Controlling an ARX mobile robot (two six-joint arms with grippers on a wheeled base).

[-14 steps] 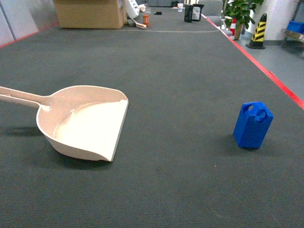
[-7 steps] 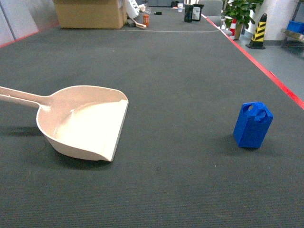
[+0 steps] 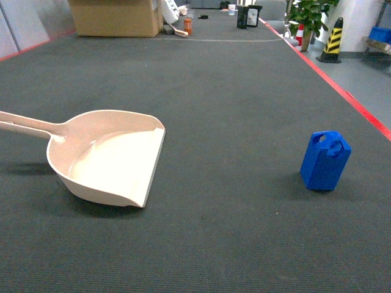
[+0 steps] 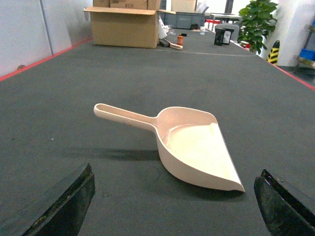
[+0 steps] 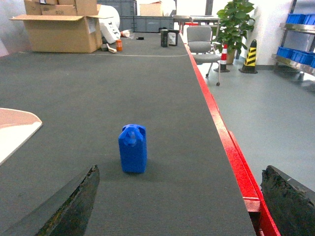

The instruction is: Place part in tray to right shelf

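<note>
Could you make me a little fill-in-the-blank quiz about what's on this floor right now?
1. The blue part stands ____ on the dark carpet.
2. Inside, the beige tray is ____.
3. In the head view the tray lies to the ____ of the part.
4. The left gripper has its fingers spread ____.

Missing words: upright; empty; left; open
</note>
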